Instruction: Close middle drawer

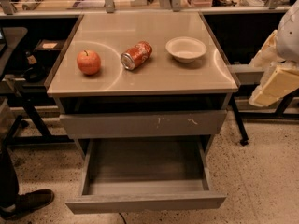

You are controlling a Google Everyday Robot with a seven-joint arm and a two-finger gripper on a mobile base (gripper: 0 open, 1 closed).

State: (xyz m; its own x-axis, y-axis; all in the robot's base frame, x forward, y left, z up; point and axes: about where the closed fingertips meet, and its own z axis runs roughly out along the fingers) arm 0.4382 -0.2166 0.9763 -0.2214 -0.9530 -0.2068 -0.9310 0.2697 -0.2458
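Note:
The middle drawer (145,202) is pulled far out of the grey cabinet. Its plain grey front panel is near the bottom of the camera view, and its grey box interior (145,164) is empty. Above it is the grey drawer front with white scratch marks (142,123), standing slightly out from the cabinet. My gripper (273,85) is the cream and white shape at the right edge. It is higher than the cabinet top, to the right of the cabinet, and well apart from the drawer.
On the cabinet top (140,78) are a red apple (88,62), an orange can (136,55) lying on its side and a white bowl (186,49). A person's shoe (28,202) is at lower left. Dark table legs (32,120) stand left of the cabinet.

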